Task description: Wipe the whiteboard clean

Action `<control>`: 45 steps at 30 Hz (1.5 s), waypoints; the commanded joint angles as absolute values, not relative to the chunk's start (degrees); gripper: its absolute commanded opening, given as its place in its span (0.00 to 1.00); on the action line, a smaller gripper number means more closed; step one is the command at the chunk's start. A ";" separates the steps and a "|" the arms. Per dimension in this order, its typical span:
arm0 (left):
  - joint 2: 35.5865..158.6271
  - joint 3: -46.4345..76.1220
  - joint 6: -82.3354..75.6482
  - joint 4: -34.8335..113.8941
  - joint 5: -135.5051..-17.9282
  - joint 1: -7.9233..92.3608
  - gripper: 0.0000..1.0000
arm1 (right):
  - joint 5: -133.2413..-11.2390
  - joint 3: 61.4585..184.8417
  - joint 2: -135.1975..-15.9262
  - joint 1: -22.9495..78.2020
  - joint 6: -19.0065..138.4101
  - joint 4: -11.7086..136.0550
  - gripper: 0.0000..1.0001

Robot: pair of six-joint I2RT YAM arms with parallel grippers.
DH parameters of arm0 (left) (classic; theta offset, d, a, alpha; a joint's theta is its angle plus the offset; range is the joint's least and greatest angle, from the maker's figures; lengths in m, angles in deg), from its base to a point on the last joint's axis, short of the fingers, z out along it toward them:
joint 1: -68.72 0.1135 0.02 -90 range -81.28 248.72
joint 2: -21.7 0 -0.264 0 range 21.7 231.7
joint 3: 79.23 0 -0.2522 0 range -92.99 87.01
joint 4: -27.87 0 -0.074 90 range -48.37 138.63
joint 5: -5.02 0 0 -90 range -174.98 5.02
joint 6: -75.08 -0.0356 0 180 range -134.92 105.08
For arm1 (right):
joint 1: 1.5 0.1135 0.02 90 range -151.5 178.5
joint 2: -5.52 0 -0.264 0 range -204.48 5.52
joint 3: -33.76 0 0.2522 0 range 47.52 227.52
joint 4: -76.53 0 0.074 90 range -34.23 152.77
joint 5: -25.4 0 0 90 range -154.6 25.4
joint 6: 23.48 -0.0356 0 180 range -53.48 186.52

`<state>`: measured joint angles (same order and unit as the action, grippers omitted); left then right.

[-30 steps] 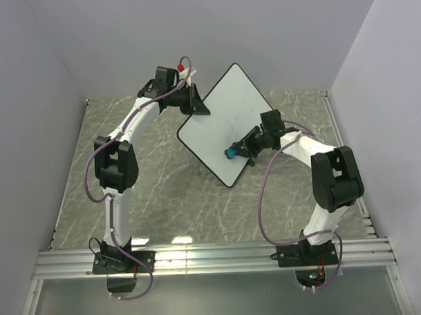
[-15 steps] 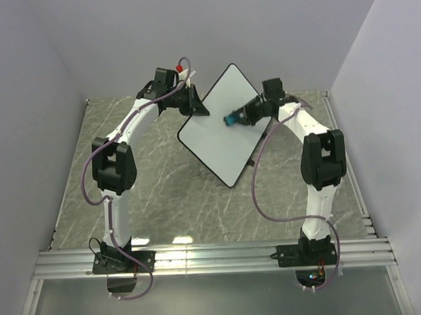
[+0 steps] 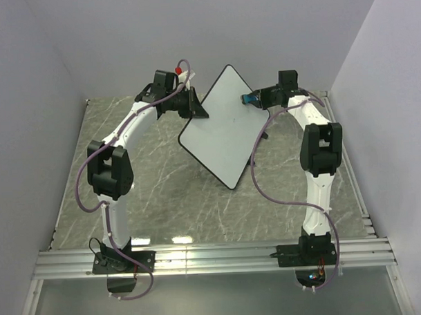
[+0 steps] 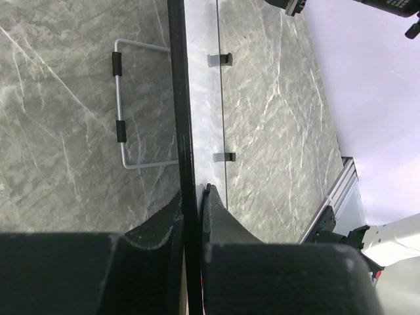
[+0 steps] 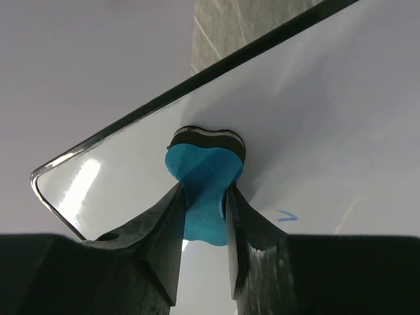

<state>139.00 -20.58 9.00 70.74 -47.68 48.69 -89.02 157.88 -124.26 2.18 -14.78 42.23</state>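
The whiteboard (image 3: 220,126) is a white board with a black rim, held tilted above the table. My left gripper (image 3: 195,106) is shut on its left edge; the left wrist view shows the rim (image 4: 182,118) edge-on between my fingers (image 4: 220,216). My right gripper (image 3: 253,98) is shut on a small blue eraser (image 3: 250,99), pressed against the board's upper right part. In the right wrist view the eraser (image 5: 205,177) touches the board (image 5: 328,125) near its rim, and a small blue mark (image 5: 286,215) lies beside my finger.
The grey marble table (image 3: 149,194) has walls on three sides and a metal rail (image 3: 214,257) along the near edge. The board's wire stand (image 4: 121,111) with black feet shows behind it in the left wrist view.
My right gripper has swept the eraser from the board's lower right up to its upper right edge. The left gripper still holds the board in about the same place.
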 commanded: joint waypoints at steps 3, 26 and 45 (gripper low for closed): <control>138.33 -18.54 -0.86 78.02 -47.36 44.11 0.00 | -84.81 156.95 -122.81 5.26 -13.91 43.34 0.00; 140.35 -21.36 -1.56 78.11 -46.66 44.11 0.00 | -92.73 115.88 -102.31 15.47 -24.89 62.06 0.00; 135.87 -15.82 -2.62 78.11 -48.24 44.02 0.00 | -86.75 127.16 -112.17 1.57 -13.20 50.27 0.00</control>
<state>135.83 -17.67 8.15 71.59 -48.40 48.05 -89.79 132.38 -113.44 0.63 -17.43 53.21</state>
